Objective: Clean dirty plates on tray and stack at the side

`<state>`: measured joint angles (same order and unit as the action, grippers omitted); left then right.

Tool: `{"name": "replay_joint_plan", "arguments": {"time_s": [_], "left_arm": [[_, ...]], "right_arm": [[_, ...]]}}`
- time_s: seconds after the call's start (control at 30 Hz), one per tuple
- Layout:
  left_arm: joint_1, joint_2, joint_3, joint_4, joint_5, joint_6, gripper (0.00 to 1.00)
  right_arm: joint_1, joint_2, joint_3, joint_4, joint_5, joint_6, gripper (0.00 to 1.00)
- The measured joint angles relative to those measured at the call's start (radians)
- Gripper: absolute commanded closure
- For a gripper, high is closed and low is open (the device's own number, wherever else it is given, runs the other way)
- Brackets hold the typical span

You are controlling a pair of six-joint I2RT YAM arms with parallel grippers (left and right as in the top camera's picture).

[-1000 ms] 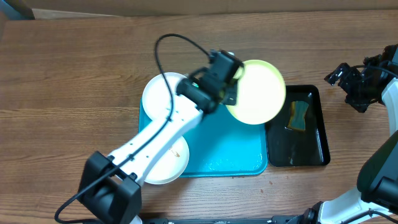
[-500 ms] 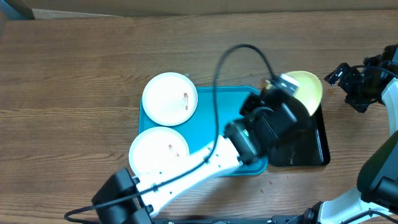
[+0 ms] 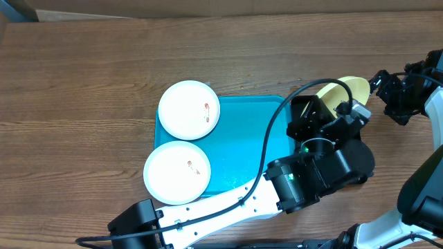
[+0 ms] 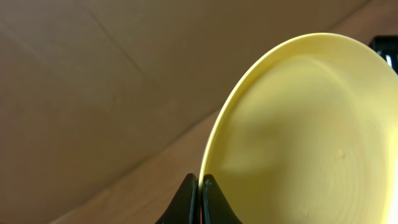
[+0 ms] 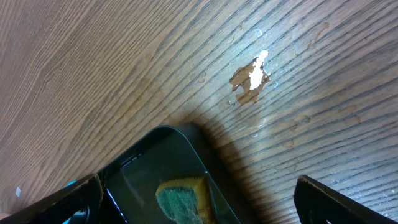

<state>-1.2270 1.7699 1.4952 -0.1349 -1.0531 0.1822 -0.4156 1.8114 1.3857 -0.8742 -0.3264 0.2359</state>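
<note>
Left wrist view, first speaker: the left gripper point(image 4: 200, 185) pinches the pale yellow-green round plate point(image 4: 298, 137) by its thin rim. The plate is on edge in the air, beyond the large turquoise plastic tray point(image 3: 242, 138) and near the narrow black tray point(image 5: 155, 155).

Second speaker: It looks light, stiff and slick, so an edge grip may let it swivel. Deeper on the rim seems safer. The right gripper point(image 3: 391, 93) hangs wide, empty.
</note>
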Motion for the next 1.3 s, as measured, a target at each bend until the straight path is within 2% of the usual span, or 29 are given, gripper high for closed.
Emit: {"name": "replay_joint_plan", "arguments": {"time_s": [0.2,0.43,0.57,0.67,0.8,1.0,1.17,1.3], "left_arm": [[-0.013,0.000,0.000,0.031,-0.026,0.084,0.96],[-0.014,0.000,0.000,0.031,-0.034,0.106,0.96],[-0.012,0.000,0.002,0.005,-0.031,0.076,0.96],[0.005,0.000,0.005,-0.099,0.026,-0.005,0.96],[0.068,0.000,0.005,-0.245,0.201,-0.174,0.96],[0.251,0.000,0.005,-0.346,0.559,-0.401,0.96],[0.472,0.000,0.005,-0.404,0.859,-0.517,0.96],[0.718,0.001,0.005,-0.465,1.080,-0.564,0.96]], "right_arm": [[0.000,0.000,0.000,0.000,0.000,0.000,0.00],[0.000,0.000,0.000,0.000,0.000,0.000,0.00],[0.000,0.000,0.000,0.000,0.000,0.000,0.00],[0.000,0.000,0.000,0.000,0.000,0.000,0.00],[0.000,0.000,0.000,0.000,0.000,0.000,0.00],[0.000,0.000,0.000,0.000,0.000,0.000,0.00],[0.000,0.000,0.000,0.000,0.000,0.000,0.00],[0.000,0.000,0.000,0.000,0.000,0.000,0.00]]}}
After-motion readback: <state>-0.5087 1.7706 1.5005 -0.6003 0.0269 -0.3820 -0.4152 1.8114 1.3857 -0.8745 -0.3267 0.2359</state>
